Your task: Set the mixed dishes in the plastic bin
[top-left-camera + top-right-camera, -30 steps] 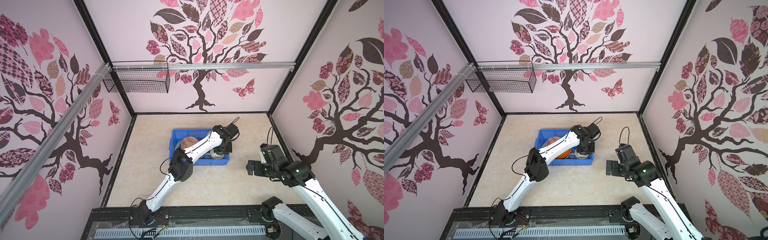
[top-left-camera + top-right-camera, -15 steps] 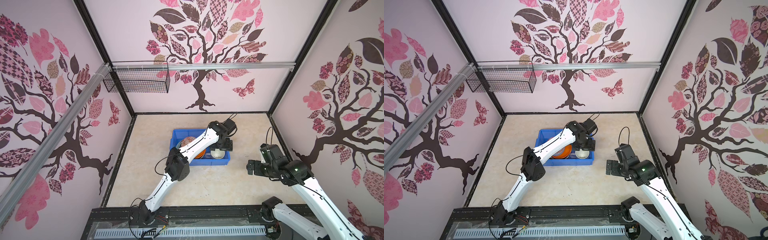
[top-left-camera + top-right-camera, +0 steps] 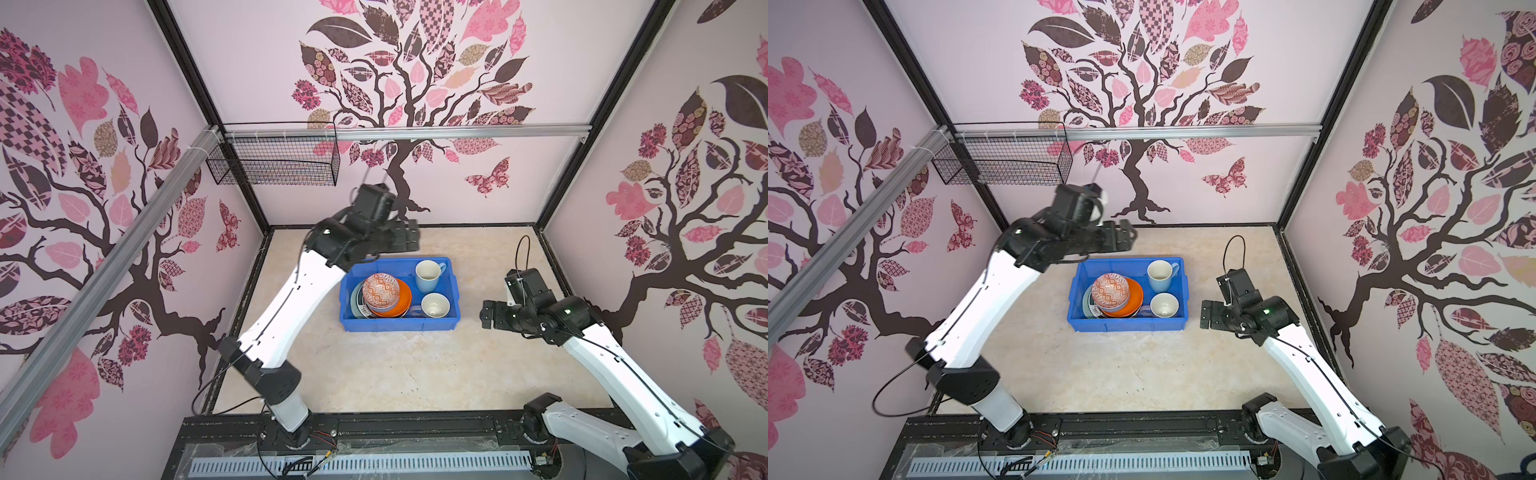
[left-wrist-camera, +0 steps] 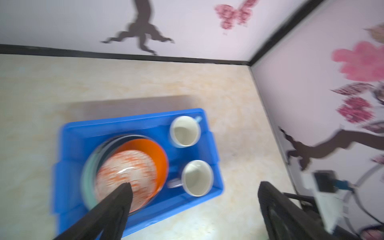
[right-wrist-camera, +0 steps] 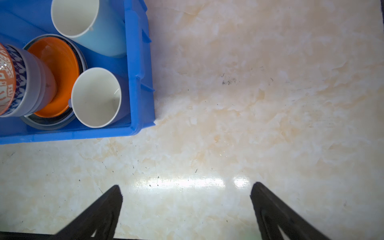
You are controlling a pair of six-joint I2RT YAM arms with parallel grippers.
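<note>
Left wrist view: the left hand [image 4: 194, 187] is seen spread wide with nothing between its fingers, and the blue bin [image 4: 133, 122] lies below and ahead of it, blurred. Every dish that can be made out is inside the bin. A patterned bowl [image 3: 380, 289] is nested in a lavender bowl [image 5: 35, 83] on an orange plate [image 3: 404, 302], with a pale green plate [image 4: 84, 176] showing at the bottom. A blue mug [image 3: 430, 274] and a pale mug [image 3: 435, 305] are stood upright beside the stack, on the side toward the right hand [image 5: 186, 186]. That hand is also held wide open and empty, low over bare tabletop [image 3: 395, 374], just beside the bin's short end wall. The bin's long axis is seen to point toward the right hand and to run crosswise beneath the left one. No dish is seen on the tabletop, so the task is judged done. Only a clear lift away from the bin is thought to be called for, the right hand being judged the nearer
</note>
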